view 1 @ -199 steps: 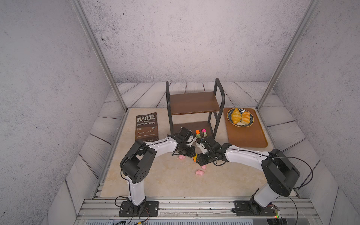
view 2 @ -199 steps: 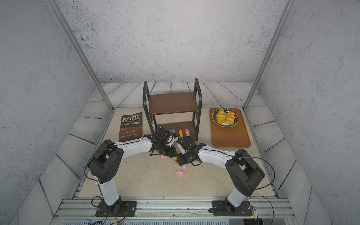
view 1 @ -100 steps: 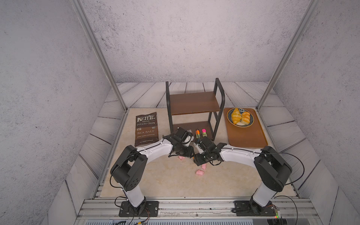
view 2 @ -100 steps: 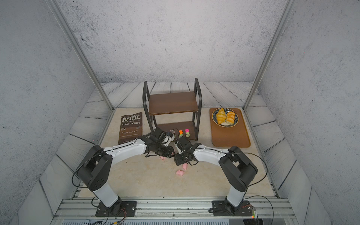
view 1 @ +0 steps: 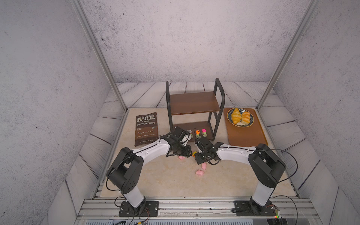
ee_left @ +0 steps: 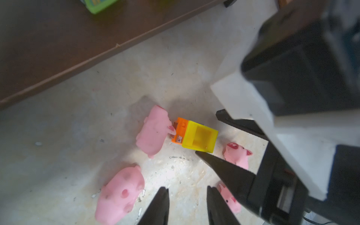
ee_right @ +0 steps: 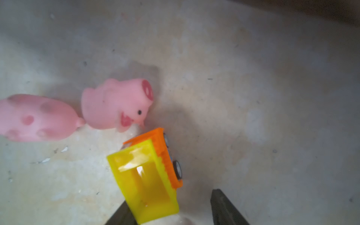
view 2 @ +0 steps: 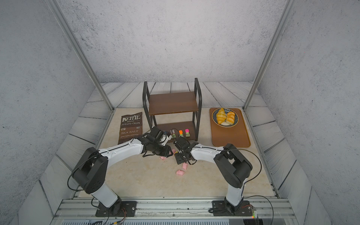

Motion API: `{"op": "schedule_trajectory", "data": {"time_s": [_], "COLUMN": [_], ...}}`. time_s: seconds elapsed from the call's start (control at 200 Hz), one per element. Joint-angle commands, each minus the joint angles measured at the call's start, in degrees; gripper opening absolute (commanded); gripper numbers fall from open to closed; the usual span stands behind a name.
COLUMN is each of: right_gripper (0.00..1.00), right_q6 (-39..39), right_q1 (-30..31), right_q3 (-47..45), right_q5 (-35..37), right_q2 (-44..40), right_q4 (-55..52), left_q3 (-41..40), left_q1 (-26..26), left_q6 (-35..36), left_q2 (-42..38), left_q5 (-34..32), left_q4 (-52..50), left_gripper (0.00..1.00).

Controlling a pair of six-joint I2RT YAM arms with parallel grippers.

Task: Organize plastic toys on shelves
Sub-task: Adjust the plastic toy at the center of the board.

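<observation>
The shelves [view 1: 192,103] hold three trucks [view 1: 197,133] at the lower board's front edge. The left gripper [ee_left: 187,188] hangs over the table [view 1: 165,179], jaws parted and empty. The right gripper [ee_right: 171,198] stands open astride the yellow truck [ee_right: 148,175], which is upright on its wheels among four pigs [ee_left: 153,132] on the table.

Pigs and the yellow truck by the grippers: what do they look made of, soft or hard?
Pigs: likely soft rubber or vinyl, matte; rounded, blobby contours and no sharp highlights. Yellow truck: hard moulded plastic, glossy; the yellow bed looks translucent with a bright glint and crisp corners, the orange base opaque. Softness is a guess from looks alone.
</observation>
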Motion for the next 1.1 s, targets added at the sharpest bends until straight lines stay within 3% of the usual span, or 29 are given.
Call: {"op": "schedule_trajectory", "data": {"time_s": [0.0,0.27,0.515,0.701,0.966,1.096], "right_gripper": [0.6,0.56,0.55,0.55,0.55,0.55], "right_q6": [1.8,4.0,4.9,4.6,4.7,4.7], "right_q1": [-0.6,-2.8,-4.7,-5.0,-5.4,-5.6], "right_q3": [-1.4,-1.8,-2.8,-2.7,-3.0,-3.0], "right_q5": [4.0,3.4,2.0,1.2,0.6,0.3], "right_q2": [-0.2,-0.2,-0.6,-0.5,-0.5,-0.4], "right_q4": [-0.9,0.5,1.6,1.9,2.3,2.8], "left_q3": [2.0,5.6,8.3,11.3,15.1,16.8], "left_q1": [0.3,0.3,0.1,-0.7,-1.3,-1.6], "left_q6": [0.8,-0.4,-3.9,-4.0,-2.1,-0.3], "left_q2": [1.8,6.0,9.1,11.7,15.5,17.5], "left_q5": [0.7,-2.6,-6.9,-7.3,-7.8,-6.3], "left_q4": [-1.0,-1.3,0.0,0.1,-1.3,-2.0], "left_gripper": [0.38,0.39,0.49,0.5,0.41,0.29]}}
